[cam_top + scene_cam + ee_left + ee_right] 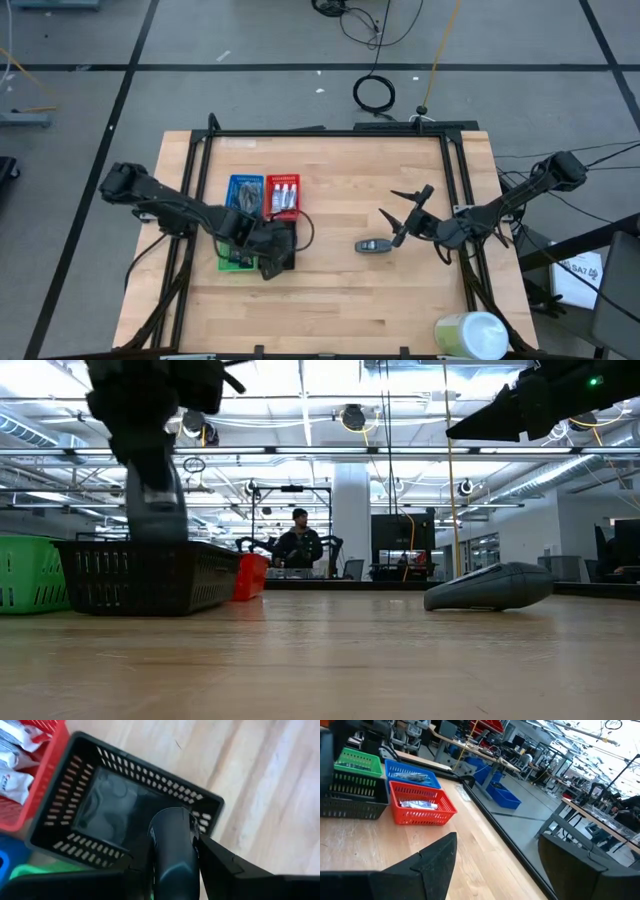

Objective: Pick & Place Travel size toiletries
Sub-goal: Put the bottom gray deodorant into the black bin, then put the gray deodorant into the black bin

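Dark grey oblong pack (174,851) is clamped between the left gripper's (172,870) fingers, hanging over the black mesh plastic tray (65,815) beside the red tray (282,196). Another dark oblong pack (374,245) lies on the wooden table (340,300), just beside the right gripper (405,212), whose fingers stand wide apart, empty.
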Tool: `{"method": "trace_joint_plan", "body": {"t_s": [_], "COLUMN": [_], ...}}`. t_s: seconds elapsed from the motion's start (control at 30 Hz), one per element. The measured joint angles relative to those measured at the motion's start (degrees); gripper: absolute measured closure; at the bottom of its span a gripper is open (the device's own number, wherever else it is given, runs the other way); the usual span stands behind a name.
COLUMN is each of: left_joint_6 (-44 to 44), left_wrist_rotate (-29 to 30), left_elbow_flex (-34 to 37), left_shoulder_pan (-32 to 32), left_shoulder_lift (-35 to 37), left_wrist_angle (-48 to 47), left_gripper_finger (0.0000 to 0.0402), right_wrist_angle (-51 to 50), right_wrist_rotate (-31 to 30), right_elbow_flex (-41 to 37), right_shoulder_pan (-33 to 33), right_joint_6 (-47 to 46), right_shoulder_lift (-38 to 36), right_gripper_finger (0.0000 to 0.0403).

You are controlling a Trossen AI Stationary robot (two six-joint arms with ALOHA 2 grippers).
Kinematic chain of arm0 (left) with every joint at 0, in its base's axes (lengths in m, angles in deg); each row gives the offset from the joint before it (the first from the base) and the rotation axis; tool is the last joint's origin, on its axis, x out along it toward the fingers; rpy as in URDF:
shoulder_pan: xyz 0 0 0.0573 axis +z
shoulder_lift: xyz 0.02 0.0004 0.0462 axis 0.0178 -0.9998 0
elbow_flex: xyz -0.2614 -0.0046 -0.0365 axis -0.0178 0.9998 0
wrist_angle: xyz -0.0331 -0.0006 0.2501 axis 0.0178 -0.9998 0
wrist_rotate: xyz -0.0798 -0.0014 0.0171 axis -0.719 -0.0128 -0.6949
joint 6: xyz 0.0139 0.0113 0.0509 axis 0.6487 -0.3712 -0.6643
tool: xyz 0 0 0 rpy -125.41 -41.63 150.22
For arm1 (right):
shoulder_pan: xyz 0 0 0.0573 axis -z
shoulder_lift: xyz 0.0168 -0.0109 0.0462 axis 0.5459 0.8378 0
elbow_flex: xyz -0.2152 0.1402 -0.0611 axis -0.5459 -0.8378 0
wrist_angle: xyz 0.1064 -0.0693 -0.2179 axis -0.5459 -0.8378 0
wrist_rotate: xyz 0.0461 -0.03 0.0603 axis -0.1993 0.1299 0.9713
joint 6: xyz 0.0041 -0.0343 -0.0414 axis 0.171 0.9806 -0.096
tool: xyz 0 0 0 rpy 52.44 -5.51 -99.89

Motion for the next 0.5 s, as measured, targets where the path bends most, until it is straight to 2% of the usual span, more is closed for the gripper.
{"method": "trace_joint_plan", "body": {"t_s": [0.07,0.33,0.5], "left_joint_6": [0.01,1.67,-0.75], "left_wrist_rotate": [-0.20,-1.08,-5.34], "left_elbow_flex": [0.00,0.00,0.00], "left_shoulder_pan": [0.75,3.13,4.33], "left_shoulder_lift": [-0.91,-1.84,-1.84], "left_wrist_angle": [0.21,0.22,0.21], "left_gripper_finger": [0.0283,0.0149,0.0098], "right_wrist_angle": [0.09,-0.24,-0.24], "right_wrist_rotate": [-0.01,0.00,0.00], "right_elbow_flex": [0.00,0.01,-0.01], "right_shoulder_pan": [0.02,0.02,0.02], "right_joint_6": [0.00,0.02,0.02], "right_shoulder_lift": [0.00,0.00,0.00], "right_gripper_finger": [0.0138,0.0136,0.0137]}}
